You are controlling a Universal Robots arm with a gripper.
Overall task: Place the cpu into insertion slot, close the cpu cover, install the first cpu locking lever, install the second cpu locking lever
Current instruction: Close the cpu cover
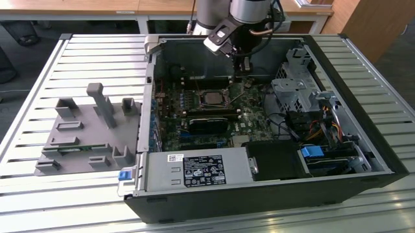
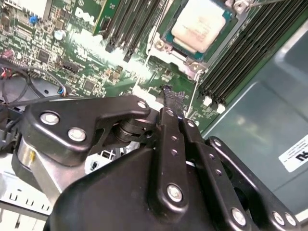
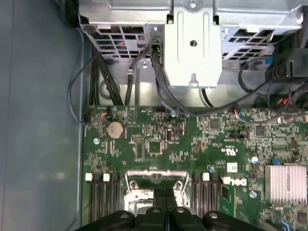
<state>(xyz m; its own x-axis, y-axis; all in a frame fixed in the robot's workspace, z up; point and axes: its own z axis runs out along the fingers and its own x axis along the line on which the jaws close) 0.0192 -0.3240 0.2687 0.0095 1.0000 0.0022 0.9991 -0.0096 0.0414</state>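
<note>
Hovering gripper (image 1: 237,76): hung inside the open case (image 1: 259,199), above the board (image 1: 253,104), near the cpu and to the exterior view's right of it; no contact with any part could be seen.
Fingers (image 2: 171,98): pressed together at the tips, with nothing between them; in the first wrist view they met along a thin seam.
Cpu (image 2: 202,24): lay flat in the slot (image 2: 227,21), pale metal face up; in the exterior view it sat near the middle of the board.
Cover (image 2: 190,60): silvery frame bordering the cpu, whose face showed through the window; whether the frame lay fully flat could not be told.
Memory slots (image 2: 240,53): long black rows that ran along both sides of the slot.
Coin cell (image 3: 114,129): round and silver, sat on the board near its edge.
Heatsink (image 3: 284,183): small finned silver block, stood on the board well apart from the slot.
Drive cage (image 1: 292,92): perforated metal box beside the board, on the exterior view's right.
Cables (image 3: 77,91): black loops that ran between the drive cage and the board's edge.
Power supply (image 1: 194,170): grey labelled box against the case's near wall.
Tray (image 1: 71,145): grey moulded fixture with upright posts, lay beside the case on the exterior view's left.
Table (image 1: 97,53): pale slatted top that carried both case and tray.
</note>
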